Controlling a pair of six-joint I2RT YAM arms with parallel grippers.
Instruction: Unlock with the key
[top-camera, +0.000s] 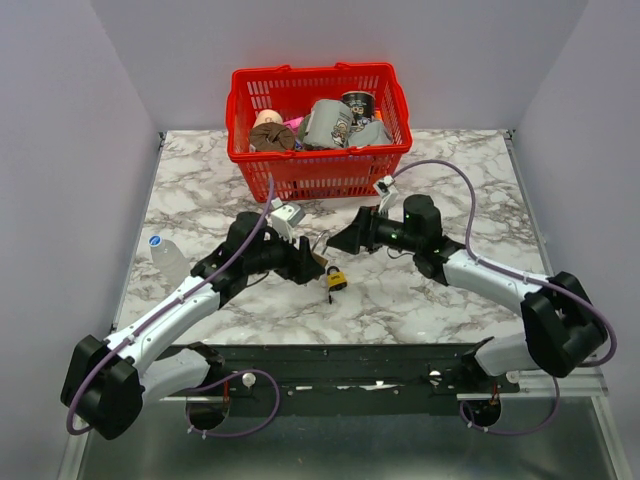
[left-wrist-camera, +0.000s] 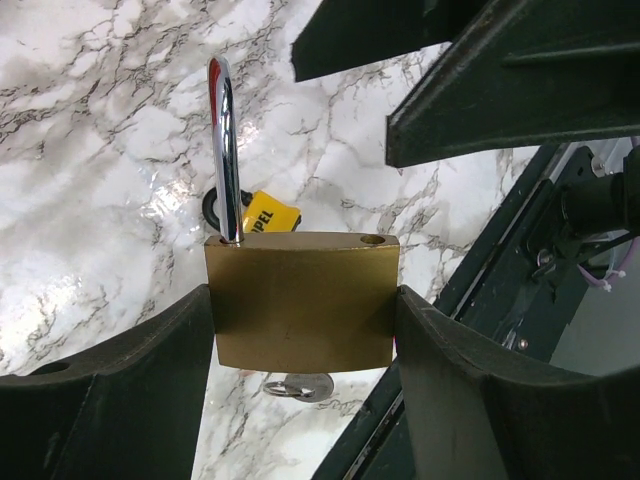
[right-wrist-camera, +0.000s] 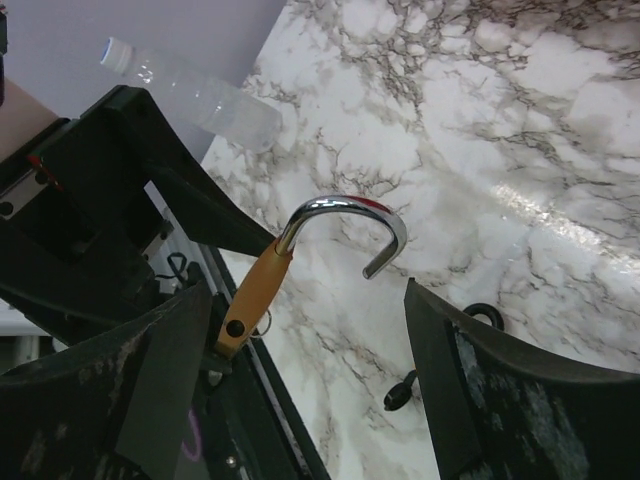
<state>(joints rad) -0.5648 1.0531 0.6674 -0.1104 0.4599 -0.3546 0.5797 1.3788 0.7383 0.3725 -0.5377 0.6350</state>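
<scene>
The key (left-wrist-camera: 298, 385) is poking out at the bottom centre of the left wrist view, beneath the brass padlock (left-wrist-camera: 300, 300) and seemingly sitting in its keyhole. The left jaws are clamping that padlock by its two sides, holding it above the tabletop (left-wrist-camera: 100, 150). Its shackle (left-wrist-camera: 225, 150) is standing swung out, one leg free and the empty hole showing at the body's upper right. I am therefore judging the unlocking done or nearly so, with perhaps only pulling the key out remaining. The right jaws are gaping wide near the shackle, gripping nothing. A small yellow padlock (top-camera: 336, 280) is lying on the marble below. The key's blade is hiding inside the body, only a blurred sliver of its head is showing, and I cannot tell whether it is turned.
</scene>
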